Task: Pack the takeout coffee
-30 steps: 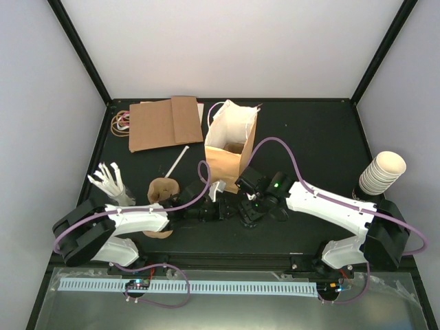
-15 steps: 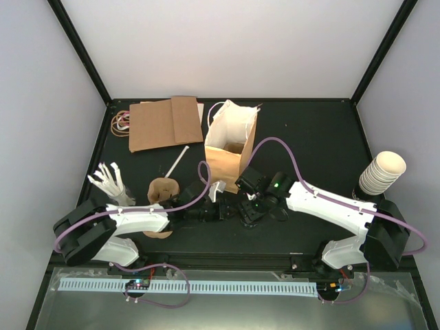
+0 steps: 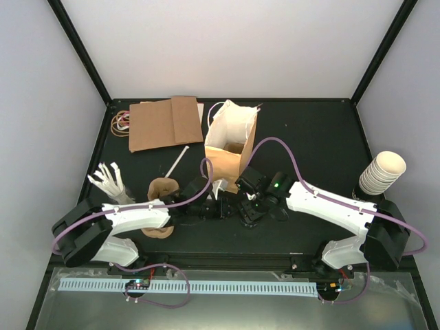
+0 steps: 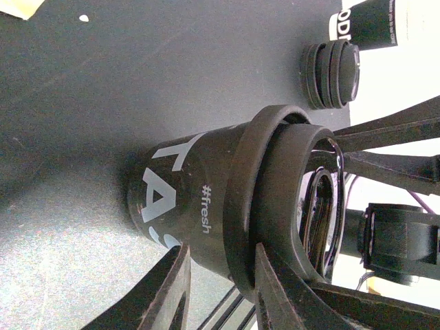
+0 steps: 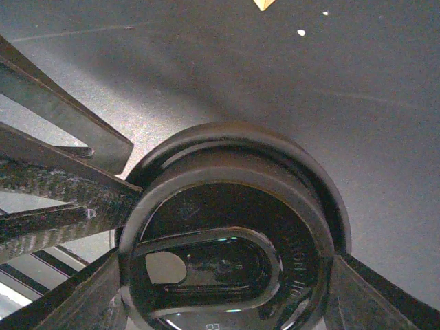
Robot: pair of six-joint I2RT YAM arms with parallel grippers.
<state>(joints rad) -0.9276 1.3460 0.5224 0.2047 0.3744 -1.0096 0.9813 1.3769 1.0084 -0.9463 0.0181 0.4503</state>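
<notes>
Matte black table (image 3: 309, 137), boxed on three sides by pale walls (image 3: 234, 41) with black corner posts. At the far left, a tangle of rubber bands (image 3: 121, 122) beside a flat brown paper bag (image 3: 163, 124). Mid-table, an open paper bag (image 3: 232, 141) standing upright, white inside. Nearer, a white straw (image 3: 177, 163), a bundle of white plastic utensils (image 3: 110, 180) and the brown pulp tray (image 3: 162, 189). By the right edge, a leaning stack of cream paper cups (image 3: 383, 172). In the left wrist view, a short stack of black lids (image 4: 331, 65) and a second dark cup (image 4: 364, 20), close together.

Left arm (image 3: 134, 218) stretched low from its base rightward. Right arm (image 3: 337, 205) stretched leftward, elbow by the right edge. Meeting just in front of the open bag, right of the pulp tray. There, between the two, the takeout coffee cup (image 4: 182, 199), upright on the table, printed "#fresh", capped with its lid (image 5: 227, 227). Left gripper (image 4: 221, 260) closed narrow on the cup's top edge, one finger against the wall, the other over the lid's skirt. Right gripper (image 5: 227, 260) down from above, fingers spread wide and pressed to opposite sides of the lid.

Bare black surface from right of the open bag through to the far right corner, plus a narrow strip between grippers and near edge. Left half crowded; bag wall just behind the wrists.
</notes>
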